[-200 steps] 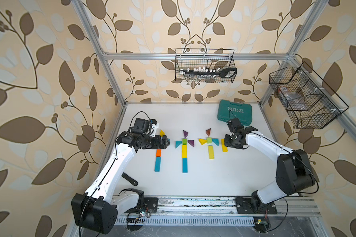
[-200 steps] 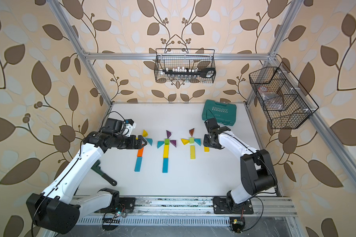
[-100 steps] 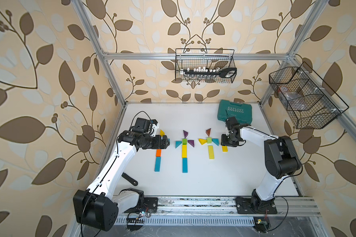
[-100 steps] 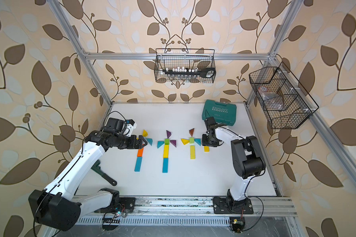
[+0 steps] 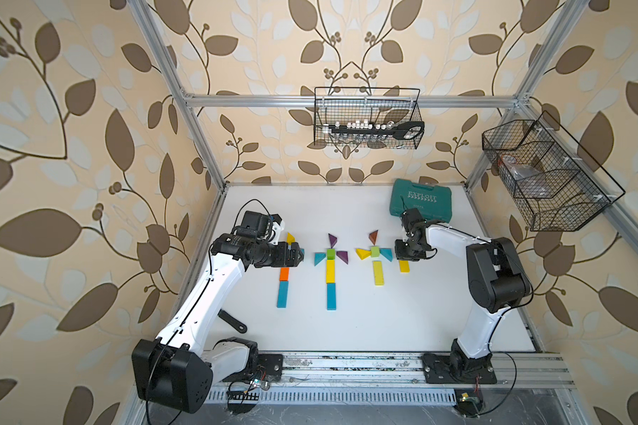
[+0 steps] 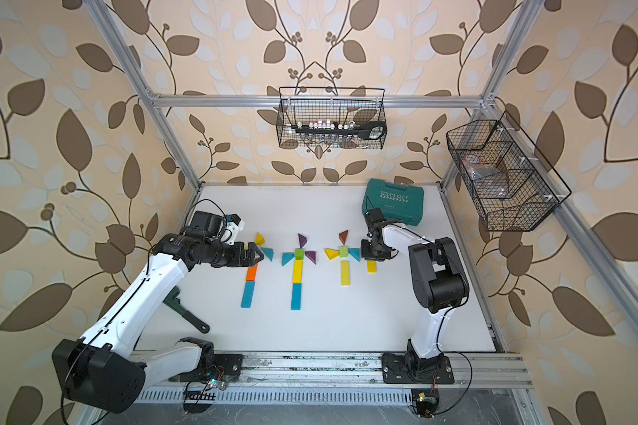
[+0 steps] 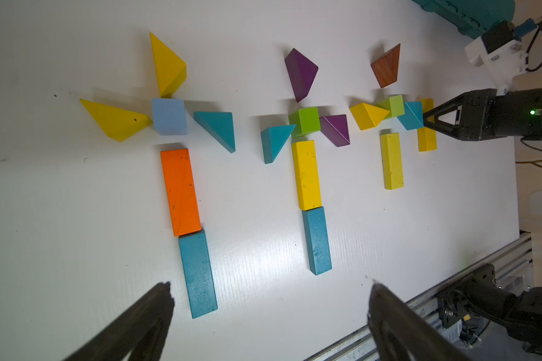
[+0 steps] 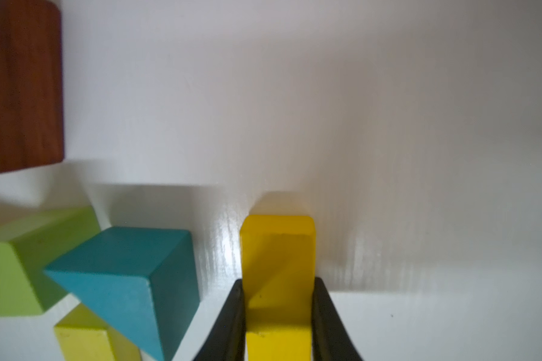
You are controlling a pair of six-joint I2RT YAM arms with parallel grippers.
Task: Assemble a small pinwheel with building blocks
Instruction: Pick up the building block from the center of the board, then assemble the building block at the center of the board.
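Seeing the right hand (image 8: pixel 278 281) closed on the short yellow bar (image 8: pixel 279 247): one finger (image 8: pixel 230 318) pressed to each long side, gripping around the middle, bar sticking out on both sides of the fingers. Looks flat on the bench (image 5: pixel 383 323) from the left wrist view; can't confirm contact.

In a top view, bar at 4 o'clock of the right green cube (image 5: pixel 375 251), just beside the teal wedge (image 5: pixel 386 254) at that cube's 3 o'clock. Narrow strip of bare bench between wedge and bar in the right wrist view. Same cube with brown wedge (image 5: pixel 373 236) at 12, yellow wedge (image 5: pixel 361 254) at 9, long yellow bar (image 5: pixel 378 273) at 6. Short bar parallel to the long one, at its 3 o'clock, clearly apart.

Left hand (image 5: pixel 298 254) wide open, holding nothing, above the head of the left-most figure, over the pale-blue cube (image 7: pixel 169 116). Orange bar (image 5: pixel 284 273) at that cube's 6 o'clock, teal bar (image 5: pixel 282 294) end-on after it. Short yellow bar well apart from this hand, off at 3 o'clock, with the middle green cube (image 5: pixel 331 253) and its figure between.

Teal case (image 5: pixel 420 200) at 12 o'clock of the right hand, near it, at the back of the bench.
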